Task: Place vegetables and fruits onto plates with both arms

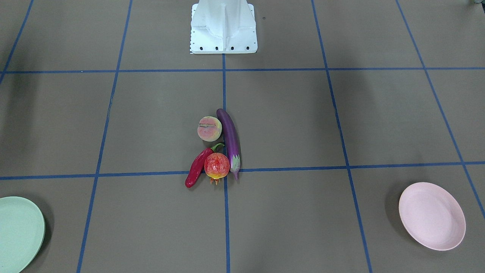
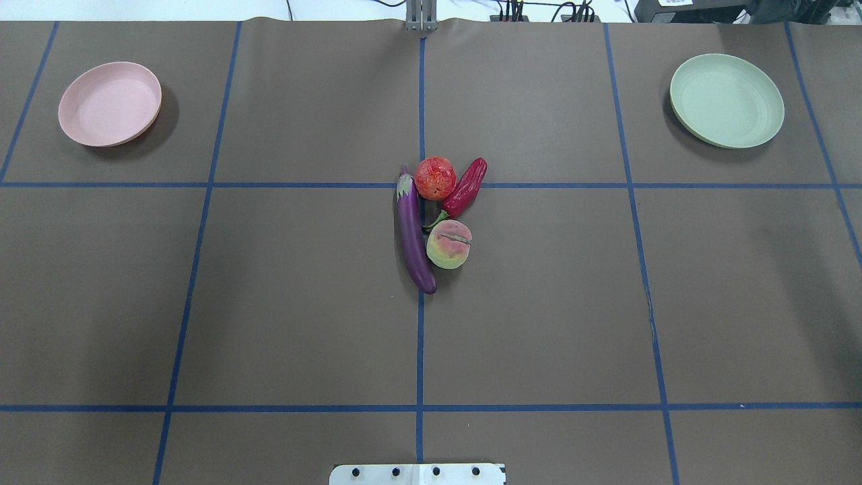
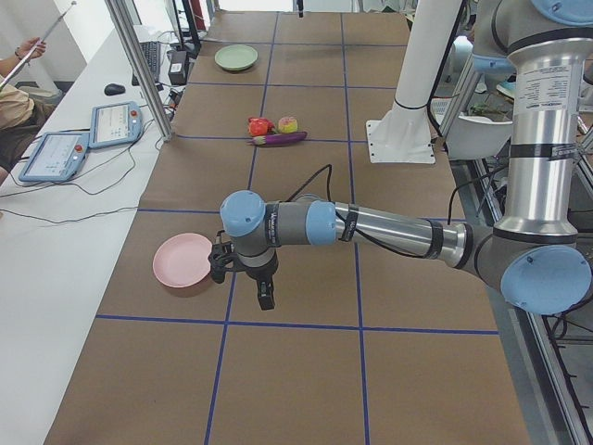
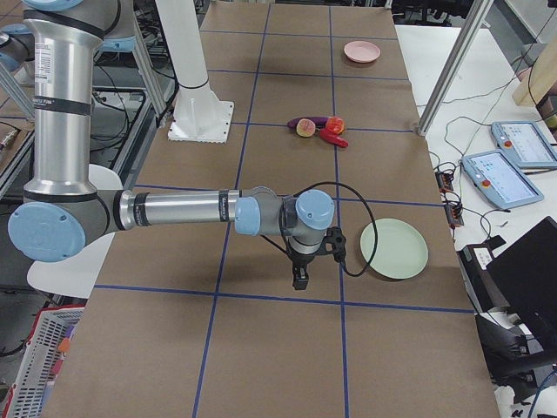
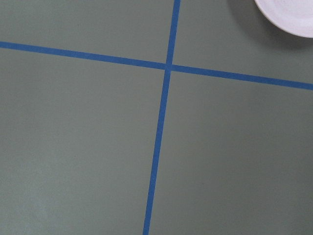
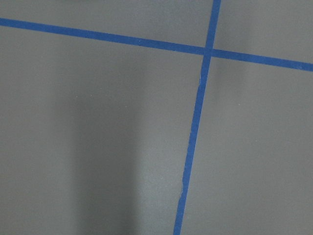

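My left claw [image 3: 266,295] and right claw [image 4: 301,277], spread or not I cannot tell, hang by the pink plate [image 3: 183,260] and green plate [image 4: 393,248], where I think the food [image 2: 448,244] should go.

Two plates [image 2: 110,103], two vegetables [image 2: 412,236], two fruits [image 2: 448,244]

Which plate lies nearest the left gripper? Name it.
The pale pink plate: it lies close by the left gripper, its rim showing in the left wrist view; the mint green plate lies far off at the other end.
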